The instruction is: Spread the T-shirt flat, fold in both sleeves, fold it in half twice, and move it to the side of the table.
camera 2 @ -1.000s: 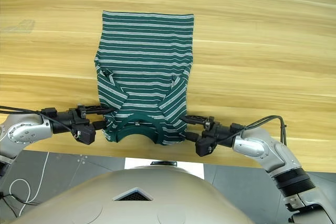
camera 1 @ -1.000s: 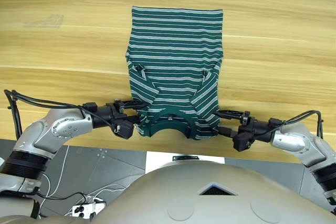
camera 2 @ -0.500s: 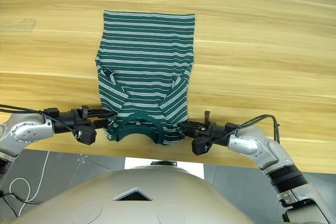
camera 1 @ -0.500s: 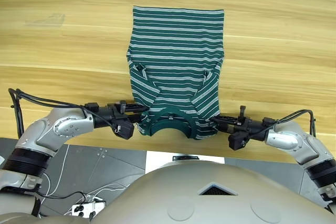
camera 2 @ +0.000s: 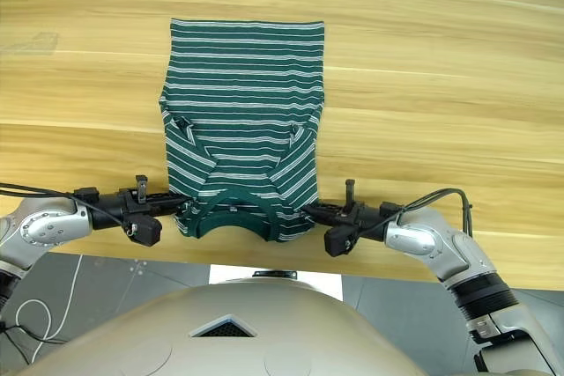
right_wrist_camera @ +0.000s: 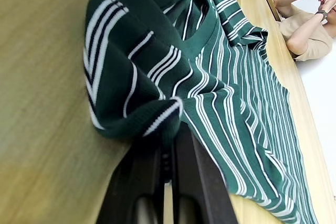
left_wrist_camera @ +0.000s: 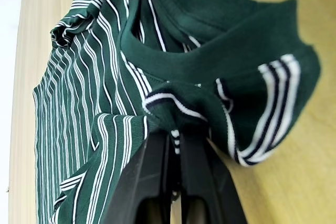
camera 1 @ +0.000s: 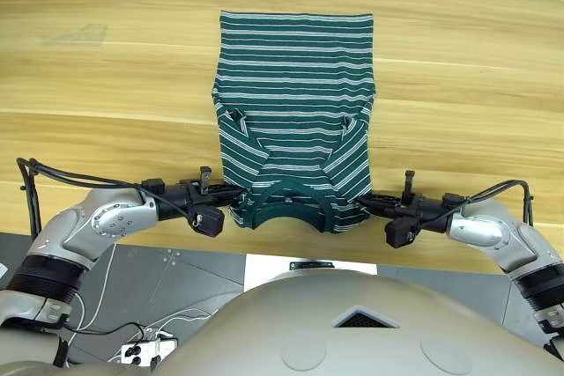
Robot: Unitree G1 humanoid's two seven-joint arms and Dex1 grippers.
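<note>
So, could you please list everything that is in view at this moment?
T-shirt: one, dark green with white stripes, flat on the table, sleeves folded in, collar at the near edge.
table: one, light wood, under the T-shirt.
floor: dark grey tiles, below the table's near edge.
power strip: one, white, on the floor to the left.
left gripper: one, black, shut on the T-shirt's near left corner beside the collar.
right gripper: one, black, shut on the T-shirt's near right corner.
</note>
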